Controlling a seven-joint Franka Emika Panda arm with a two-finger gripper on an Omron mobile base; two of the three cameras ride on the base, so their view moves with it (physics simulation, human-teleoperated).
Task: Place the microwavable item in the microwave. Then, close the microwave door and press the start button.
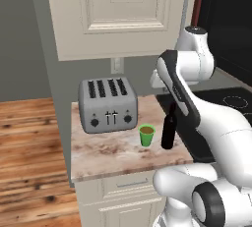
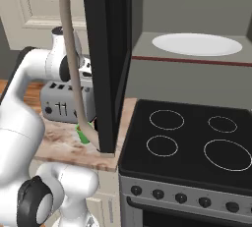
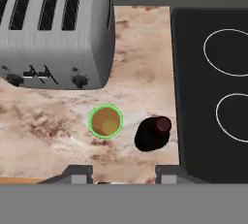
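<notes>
Small green tapered cup [image 3: 105, 121] upright; brown contents; round rim.

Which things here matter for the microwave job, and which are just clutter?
Job: green cup on the counter; microwave with white turntable; its open door; end effector above the cup.
Clutter: wine bottle, toaster, stovetop.

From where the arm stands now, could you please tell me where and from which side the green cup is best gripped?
Grip the green cup across its rim, coming straight down from above. It stands upright on the counter and its round mouth faces the tool, which hangs open above it. The wine bottle stands close on the stove side and the toaster just behind, so the fingers should probably straddle the cup away from both.
</notes>
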